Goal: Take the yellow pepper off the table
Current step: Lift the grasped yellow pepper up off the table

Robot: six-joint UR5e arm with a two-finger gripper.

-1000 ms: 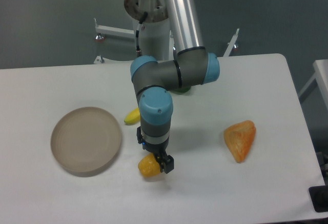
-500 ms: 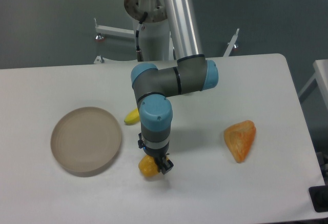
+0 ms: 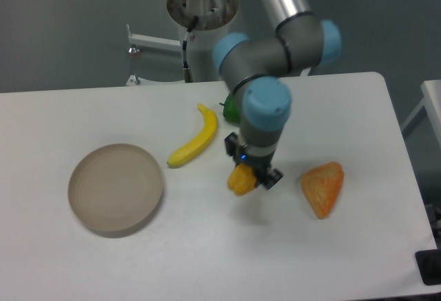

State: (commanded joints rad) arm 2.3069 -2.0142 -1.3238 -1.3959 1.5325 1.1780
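The pincer [image 3: 247, 175] grips the one yellow pepper [image 3: 240, 180], held above the worktop [image 3: 331, 246]. One banana [image 3: 194, 138] at ten o'clock, one orange wedge [image 3: 322, 187] at three, one bowl [image 3: 115, 189] at nine.

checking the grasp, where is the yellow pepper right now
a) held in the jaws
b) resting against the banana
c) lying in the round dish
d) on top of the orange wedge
a: the yellow pepper sits clamped in the gripper, apart from the banana, the dish and the orange wedge.
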